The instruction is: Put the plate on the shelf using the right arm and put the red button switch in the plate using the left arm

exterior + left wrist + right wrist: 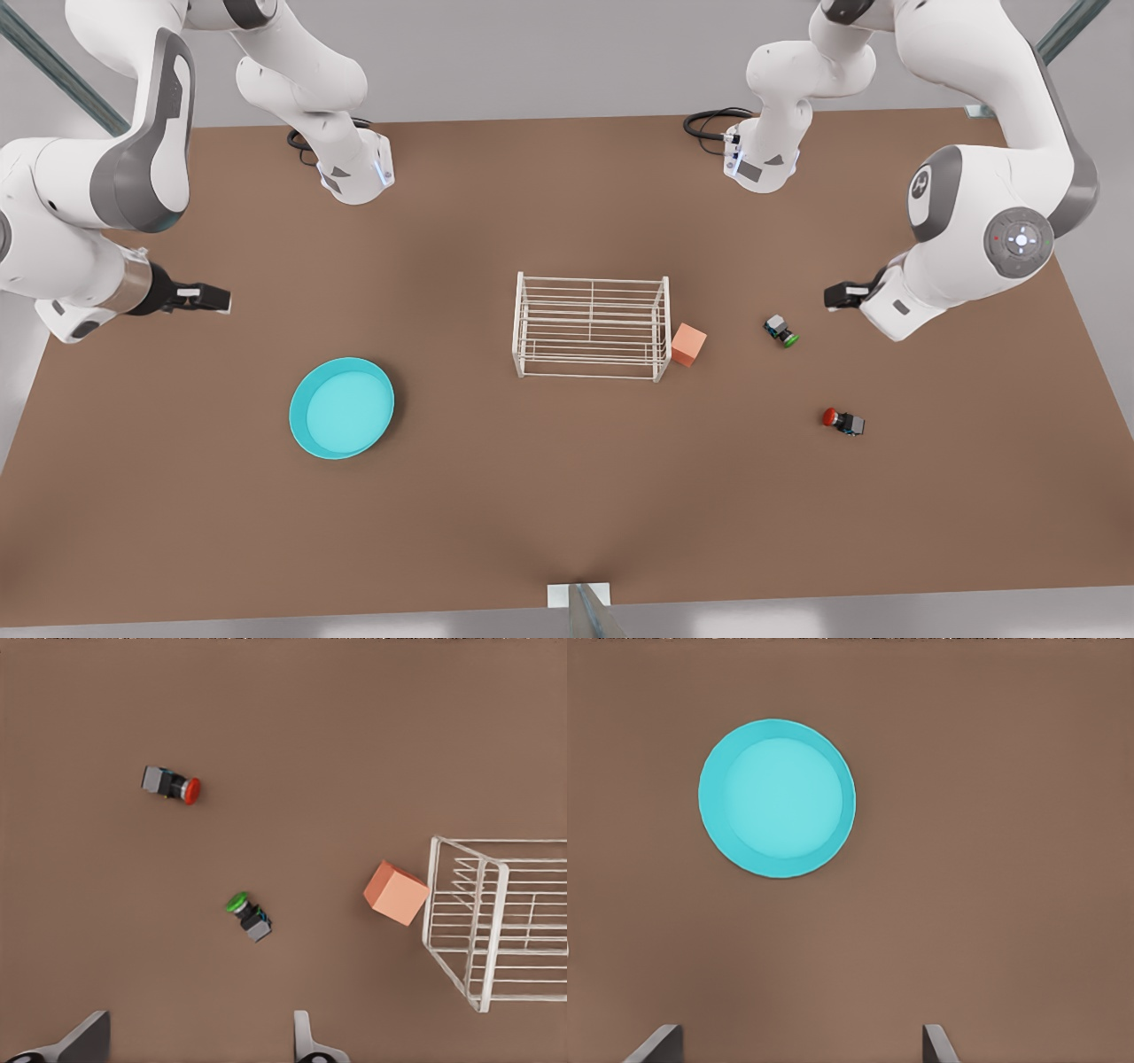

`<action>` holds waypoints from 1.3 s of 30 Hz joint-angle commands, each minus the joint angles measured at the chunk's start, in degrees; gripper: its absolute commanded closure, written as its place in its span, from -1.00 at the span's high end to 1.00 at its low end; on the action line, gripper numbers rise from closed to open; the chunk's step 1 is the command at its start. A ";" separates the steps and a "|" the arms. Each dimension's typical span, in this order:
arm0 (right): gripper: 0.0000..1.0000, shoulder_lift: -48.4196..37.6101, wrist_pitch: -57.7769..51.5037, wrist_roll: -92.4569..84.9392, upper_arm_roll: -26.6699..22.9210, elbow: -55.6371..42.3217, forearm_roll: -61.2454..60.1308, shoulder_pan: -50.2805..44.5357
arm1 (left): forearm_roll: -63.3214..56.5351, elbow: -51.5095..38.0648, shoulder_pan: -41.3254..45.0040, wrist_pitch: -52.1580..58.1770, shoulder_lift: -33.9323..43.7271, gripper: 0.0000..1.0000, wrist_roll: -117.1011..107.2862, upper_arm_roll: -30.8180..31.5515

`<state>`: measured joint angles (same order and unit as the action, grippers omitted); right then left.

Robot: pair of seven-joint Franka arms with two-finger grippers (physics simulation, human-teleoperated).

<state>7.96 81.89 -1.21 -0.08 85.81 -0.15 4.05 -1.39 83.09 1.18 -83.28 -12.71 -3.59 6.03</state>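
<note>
Brown table [567, 496], flat and smooth, lies under both my arms, with a pale grey floor around it. Thick black cables curl by my two arm bases at the far edge.

My left gripper [837, 295] hangs above the table on the front view's right, near the green-capped switch [781, 331]. Its fingers [87, 1038] are spread wide and hold nothing. My right gripper [213, 299] hangs on the front view's left, up and apart from the plate [342, 408]. Its fingers [657, 1043] are spread wide too, and they touch nothing.

The plate is round, turquoise and shallow, with a raised rim, and it lies flat on the table. The shelf [591, 327] is a small white rack of thin wires, standing in the middle. A small orange cube [688, 345] sits just beside it, maybe touching. The red button switch [842, 420] lies on its side, well apart from the shelf. It has a round red cap and a blocky dark body.
</note>
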 commanded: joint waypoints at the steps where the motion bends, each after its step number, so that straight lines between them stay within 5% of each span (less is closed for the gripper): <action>1: 1.00 -0.05 1.43 -0.11 0.00 -0.02 -0.02 0.00 | 0.07 -0.03 -0.04 -1.36 0.06 1.00 -2.91 0.04; 4: 1.00 2.49 2.05 -1.07 0.00 -0.90 0.67 0.17 | 0.07 -0.03 -0.22 -1.45 0.06 1.00 -2.91 0.04; 8: 1.00 19.63 16.02 -8.37 -0.27 -2.92 -8.81 4.48 | -0.02 -0.03 -0.31 -1.36 0.06 1.00 -2.91 -0.05; 14: 1.00 32.03 30.34 -14.79 -0.27 -3.01 -12.42 7.12 | -0.02 -0.03 -0.31 -1.36 0.06 1.00 -2.91 -0.05; 21: 1.00 27.73 50.56 -21.29 0.17 11.66 -16.02 7.99 | -0.02 -0.03 -0.31 -1.36 -0.03 1.00 -2.91 -0.05; 39: 1.00 29.22 50.21 -21.64 1.75 17.82 -17.69 6.59 | -0.11 -0.03 -0.31 -1.45 0.06 1.00 -3.00 0.04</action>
<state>37.26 131.73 -17.86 1.69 103.59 -17.70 10.63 -1.46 83.08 0.93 -84.72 -12.72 -6.21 6.05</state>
